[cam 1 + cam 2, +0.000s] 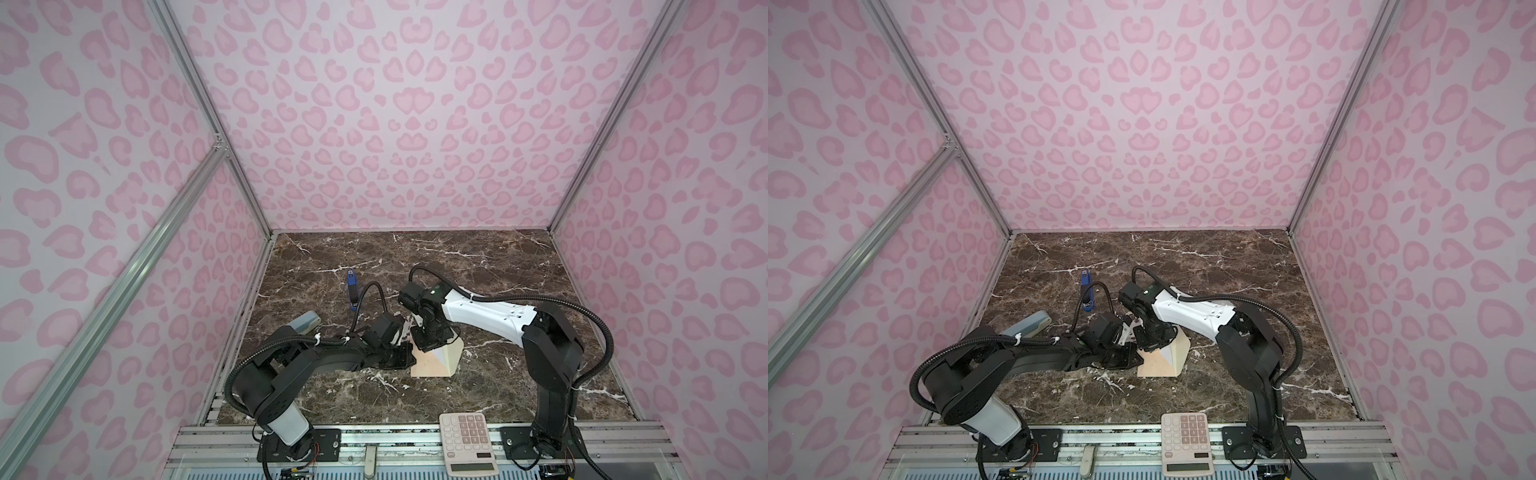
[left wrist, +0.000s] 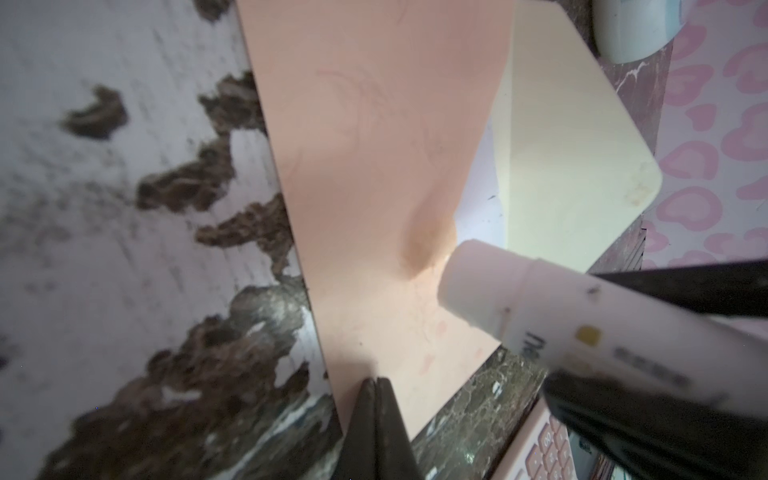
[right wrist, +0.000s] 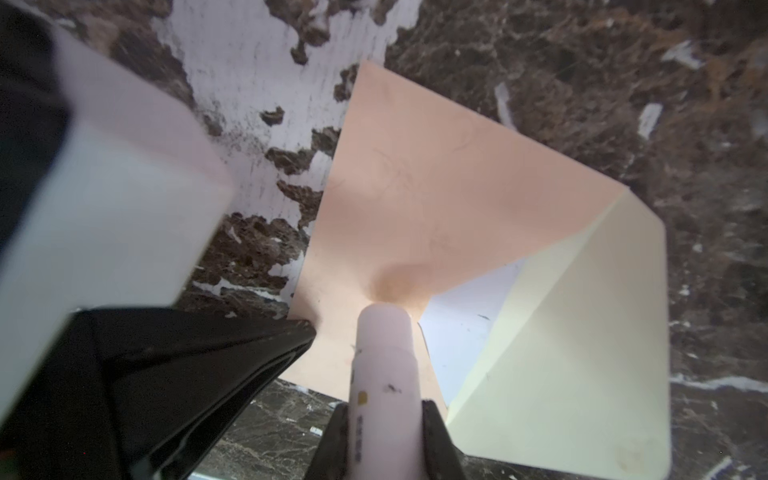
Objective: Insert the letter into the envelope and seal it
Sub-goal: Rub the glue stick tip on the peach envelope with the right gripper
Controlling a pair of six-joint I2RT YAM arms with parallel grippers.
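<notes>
Downward, right gripper (image 3: 386,413) angled, gripping glue stick (image 3: 384,345)

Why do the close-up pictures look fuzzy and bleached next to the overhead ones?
Left wrist view: the pale pink glue stick sits close to the lens and blurs, and the brown marble tabletop glares white. Right wrist view: white glare on the marble too, while the peach paper envelope looks fairly sharp. Both top views: even light, little glare.

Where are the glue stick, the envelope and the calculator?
glue stick (image 3: 382,365): right wrist view, on its pale pink barrel.
envelope (image 3: 415,187): right wrist view, on its peach face.
calculator (image 1: 466,433): in a top view, on its keypad.
</notes>
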